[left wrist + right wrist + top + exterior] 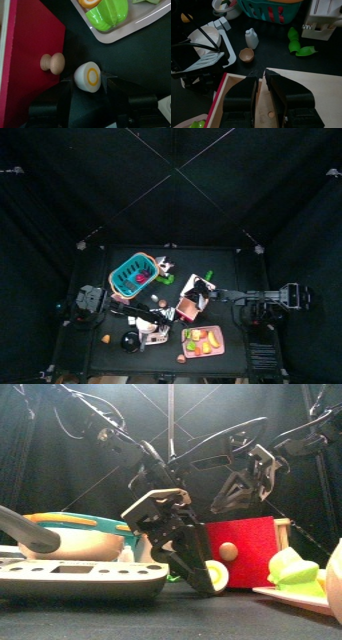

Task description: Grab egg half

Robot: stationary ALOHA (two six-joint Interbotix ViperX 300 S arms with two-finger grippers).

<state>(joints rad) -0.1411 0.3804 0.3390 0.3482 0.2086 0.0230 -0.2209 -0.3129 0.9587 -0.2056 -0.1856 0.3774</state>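
Box [30, 55] first, red, wooden knob at nine o'clock of the egg [88, 76]. Egg lies on the table between my left gripper [89, 86] jaws, which stand open around it, apparently not yet squeezing. Closing step in hand, I judge; next, pinch gently. My right gripper [262, 80] hangs nearly closed, empty, over the box.

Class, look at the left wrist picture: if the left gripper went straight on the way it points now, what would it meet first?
The egg half. It lies yolk-side up on the black table, right between the left gripper's open fingers. Beyond it sits the wooden knob of the red box, though depth is hard to judge.
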